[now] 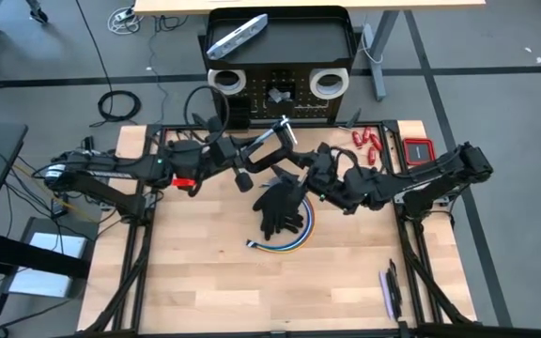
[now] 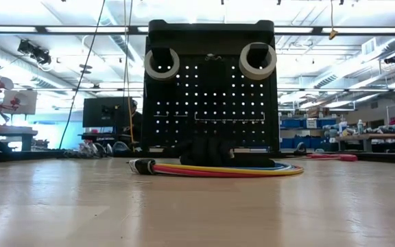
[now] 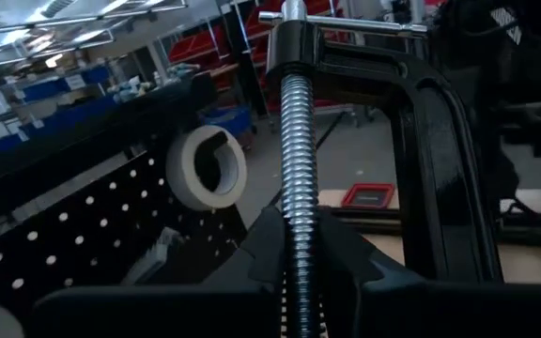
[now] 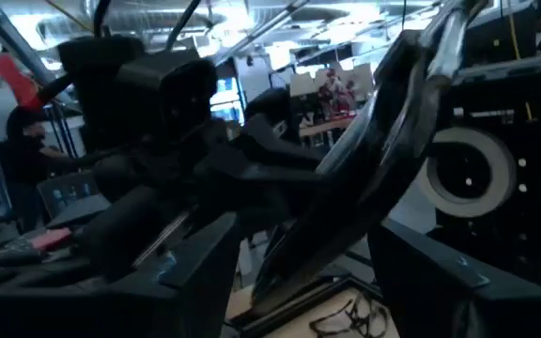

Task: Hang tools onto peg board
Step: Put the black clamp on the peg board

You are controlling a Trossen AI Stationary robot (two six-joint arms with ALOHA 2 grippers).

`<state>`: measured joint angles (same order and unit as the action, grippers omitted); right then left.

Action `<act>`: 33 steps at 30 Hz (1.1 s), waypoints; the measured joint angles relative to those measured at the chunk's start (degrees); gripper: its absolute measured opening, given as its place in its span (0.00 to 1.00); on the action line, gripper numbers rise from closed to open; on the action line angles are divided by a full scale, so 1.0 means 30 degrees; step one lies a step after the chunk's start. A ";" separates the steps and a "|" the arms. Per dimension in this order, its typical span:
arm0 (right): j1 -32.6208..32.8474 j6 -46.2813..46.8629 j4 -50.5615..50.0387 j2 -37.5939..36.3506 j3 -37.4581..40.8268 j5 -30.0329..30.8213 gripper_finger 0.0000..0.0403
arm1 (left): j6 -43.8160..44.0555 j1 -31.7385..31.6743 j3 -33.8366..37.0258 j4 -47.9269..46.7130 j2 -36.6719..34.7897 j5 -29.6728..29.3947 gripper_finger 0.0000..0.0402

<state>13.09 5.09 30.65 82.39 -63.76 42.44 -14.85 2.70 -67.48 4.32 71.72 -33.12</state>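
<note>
1. The peg board (image 1: 280, 94) stands upright at the far edge of the table (image 1: 205, 291). No brand or writing can be read on it.
2. Two white tape rolls (image 1: 225, 81) hang on its upper pegs, one at each side.
3. A silver-grey flat bar (image 1: 238, 36) lies diagonally in the top tray.
4. The black clamp (image 1: 270, 150) is in the air before the board; its long screw (image 3: 299, 188) points toward the board.
5. The left gripper (image 1: 242, 167) is closed narrowly on the screw.
6. The right gripper (image 1: 310, 169) is around the clamp frame, fingers wide.
</note>
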 joint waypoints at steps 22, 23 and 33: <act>-0.1009 -0.0542 -0.0120 -0.0045 -0.0026 -0.0777 0.19 | -0.1186 0.0114 0.0000 0.2078 0.1255 0.0328 0.14; -0.1019 -0.0712 -0.0166 -0.0052 -0.0026 -0.0824 0.19 | -0.1403 0.0141 0.0000 0.2017 0.1247 0.0224 0.16; -0.2246 -0.6254 -0.2861 -0.0248 -0.2800 0.0067 0.19 | -0.2470 0.0775 -0.0685 -0.4129 -0.2732 -0.3663 0.37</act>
<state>6.35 -13.67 22.07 81.65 -72.16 42.64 -22.26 5.02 -69.54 -8.07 63.52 -44.11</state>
